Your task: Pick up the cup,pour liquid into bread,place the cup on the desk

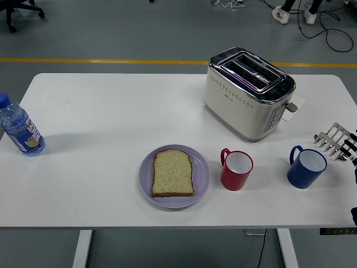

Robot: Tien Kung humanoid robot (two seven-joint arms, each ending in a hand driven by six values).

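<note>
- Two cups stand upright on the white bench (pixel 100 128), toward its near right: a red cup (pixel 237 169) with white inside, and a blue cup (pixel 307 166) further right, well apart from it.
- Red cup: handle points left, toward the plate; sits just beside the plate's right rim, not touching as far as can be seen.
- Lilac plate (pixel 202 177) near the bench's front edge, centre; one slice of bread (pixel 173 173) lies flat on it.
- Cream and chrome toaster (pixel 245 95) behind the cups, set at an angle, slots empty.
- Water bottle (pixel 19 129) with blue cap at the far left edge, upright.
- Right hand (pixel 337 139) shows at the right edge, just beyond the blue cup: black fingers (pixel 329 138) only partly in view, grasping nothing, apart from the cup.
- Left hand out of frame.
- Floor beyond the bench: yellow line, cables, a person's shoes (pixel 281 14) at the top right.
</note>
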